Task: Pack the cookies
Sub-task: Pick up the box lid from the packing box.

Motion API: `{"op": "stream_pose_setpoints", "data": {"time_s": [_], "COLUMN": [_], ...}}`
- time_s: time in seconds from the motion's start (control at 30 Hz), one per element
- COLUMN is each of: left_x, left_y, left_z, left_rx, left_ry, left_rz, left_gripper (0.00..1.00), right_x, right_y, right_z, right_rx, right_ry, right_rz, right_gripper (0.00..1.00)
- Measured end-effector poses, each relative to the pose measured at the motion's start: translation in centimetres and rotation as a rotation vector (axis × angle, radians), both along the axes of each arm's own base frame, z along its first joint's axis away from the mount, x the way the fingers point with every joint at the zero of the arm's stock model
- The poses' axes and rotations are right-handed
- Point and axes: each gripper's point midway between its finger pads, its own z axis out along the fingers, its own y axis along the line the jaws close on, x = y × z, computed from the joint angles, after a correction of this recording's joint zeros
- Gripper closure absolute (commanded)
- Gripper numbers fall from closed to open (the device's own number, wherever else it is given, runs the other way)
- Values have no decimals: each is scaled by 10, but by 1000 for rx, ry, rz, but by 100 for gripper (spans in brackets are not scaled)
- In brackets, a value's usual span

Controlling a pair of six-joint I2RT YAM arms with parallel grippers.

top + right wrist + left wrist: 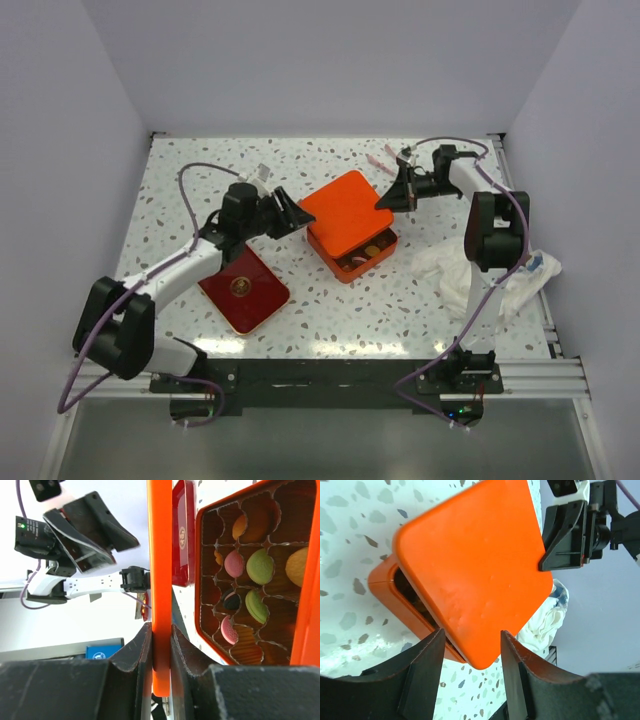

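The cookies lie in the small cells of a divider tray inside the orange box, which stands near the middle of the speckled table. The right wrist view shows pink, green, orange and dark ones, several tilted or on edge in their cells. From above only a narrow strip of them shows at the box's near right side, because the orange lid covers the rest, lying askew and shifted toward the far left.

The right gripper is closed down to a narrow gap on the lid's edge. Its two fingers press on the two faces of the thin orange sheet, which its own camera sees edge-on. In the top view it meets the lid at the far right corner.

The left gripper stands about half open at the lid's opposite side. In its own view one corner of the lid lies in the gap between its fingers. They are not closed on it, and whether either one touches the lid cannot be told. It holds nothing.

A red square tin piece lies flat on the table under the left arm, well apart from the box. A crumpled white cloth lies by the right arm
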Motion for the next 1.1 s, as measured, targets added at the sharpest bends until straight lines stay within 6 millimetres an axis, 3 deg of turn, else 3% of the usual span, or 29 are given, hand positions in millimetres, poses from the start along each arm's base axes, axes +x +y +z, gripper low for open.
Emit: {"op": "stream_pose_setpoints", "data": {"time_s": [0.13, 0.4, 1.1], "left_x": [0, -12, -23], "left_y": [23, 50, 57], "left_z": [6, -17, -35], "left_rx": [11, 53, 68], "left_ry": [-23, 31, 68], "left_rz": [52, 105, 113], "left_gripper": [45, 44, 44], "right_x": [-7, -20, -20], "right_y": [1, 2, -3], "right_z": [-4, -7, -22], "right_rx": [-27, -81, -121], "right_ry": [-5, -23, -18], "right_rz": [20, 71, 89], "right_gripper": [100, 100, 100]}}
